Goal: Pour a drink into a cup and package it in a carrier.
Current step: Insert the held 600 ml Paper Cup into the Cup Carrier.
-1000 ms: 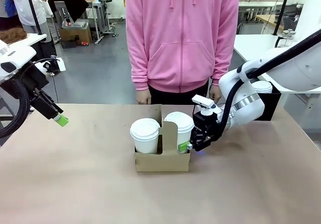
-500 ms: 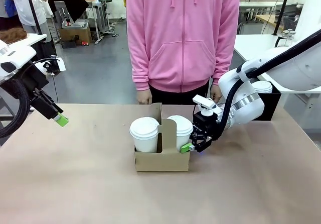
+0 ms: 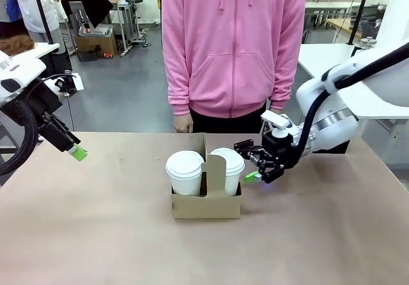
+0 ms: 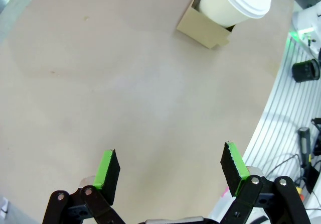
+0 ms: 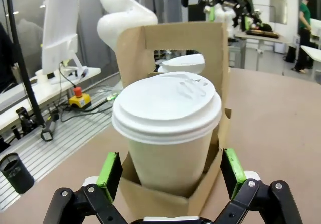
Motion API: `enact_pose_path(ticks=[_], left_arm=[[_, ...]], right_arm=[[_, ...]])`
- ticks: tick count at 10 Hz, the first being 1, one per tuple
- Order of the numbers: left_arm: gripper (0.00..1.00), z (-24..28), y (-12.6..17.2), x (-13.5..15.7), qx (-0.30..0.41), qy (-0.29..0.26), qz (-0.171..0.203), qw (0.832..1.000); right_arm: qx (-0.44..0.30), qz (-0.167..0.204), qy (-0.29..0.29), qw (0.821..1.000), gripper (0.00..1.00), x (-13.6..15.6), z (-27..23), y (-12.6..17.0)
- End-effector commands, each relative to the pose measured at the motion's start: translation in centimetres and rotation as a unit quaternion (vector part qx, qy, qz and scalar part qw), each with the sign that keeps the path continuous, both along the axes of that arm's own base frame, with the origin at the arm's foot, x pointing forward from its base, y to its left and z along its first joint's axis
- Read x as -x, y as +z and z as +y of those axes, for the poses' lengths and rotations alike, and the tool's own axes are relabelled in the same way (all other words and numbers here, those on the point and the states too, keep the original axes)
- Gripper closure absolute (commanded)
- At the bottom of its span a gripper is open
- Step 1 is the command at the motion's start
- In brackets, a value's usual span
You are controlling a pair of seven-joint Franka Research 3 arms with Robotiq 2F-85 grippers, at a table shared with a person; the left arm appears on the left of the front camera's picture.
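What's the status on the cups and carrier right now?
Right gripper open beside the carrier, fingers apart from the near cup. Left gripper open, holding nothing. Both lidded cups seated in carrier. Person at far edge.

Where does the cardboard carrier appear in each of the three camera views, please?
Front view: the carrier sits mid-table, just left of the right gripper.
Left wrist view: top edge, right of centre.
Right wrist view: centre, beyond the open fingers.
Shared landmark: the lidded white cup in its slot.
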State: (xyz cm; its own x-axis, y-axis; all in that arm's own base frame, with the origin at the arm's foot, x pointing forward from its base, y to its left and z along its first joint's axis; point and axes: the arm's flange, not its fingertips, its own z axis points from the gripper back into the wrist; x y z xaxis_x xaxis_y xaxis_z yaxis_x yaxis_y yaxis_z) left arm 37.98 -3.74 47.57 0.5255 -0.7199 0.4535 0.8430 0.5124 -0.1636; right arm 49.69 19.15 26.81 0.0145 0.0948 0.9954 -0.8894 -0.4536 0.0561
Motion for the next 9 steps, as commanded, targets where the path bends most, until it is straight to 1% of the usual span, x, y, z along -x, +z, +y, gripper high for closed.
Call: enact_pose_path(ticks=[1,2,3,5,6,7,9], left_arm=[[0.0,0.0,-0.1,0.0,0.002,-0.001,0.0,1.0],[0.0,0.0,-0.1,0.0,0.002,-0.001,0.0,1.0],[0.0,0.0,-0.1,0.0,0.002,-0.001,0.0,1.0],[0.0,0.0,-0.1,0.0,0.002,-0.001,0.0,1.0],[0.0,0.0,-0.1,0.0,0.002,-0.001,0.0,1.0],[0.0,0.0,-0.1,0.0,0.002,-0.001,0.0,1.0],[0.0,0.0,-0.1,0.0,0.002,-0.001,0.0,1.0]], right_arm=[[0.012,-0.012,-0.046,0.999,0.0,0.8,-3.8,2.5],[0.026,-0.008,-0.089,0.996,0.0,0.7,-6.2,3.9],[0.055,0.006,-0.142,0.988,0.0,0.9,-9.3,5.6],[0.102,0.06,-0.245,0.962,0.0,2.5,-15.6,8.5],[0.117,0.085,-0.289,0.946,0.0,3.9,-18.9,10.0],[0.123,0.117,-0.312,0.935,0.0,5.3,-21.4,10.9],[0.16,0.138,-0.373,0.904,0.0,7.8,-24.4,11.8]])
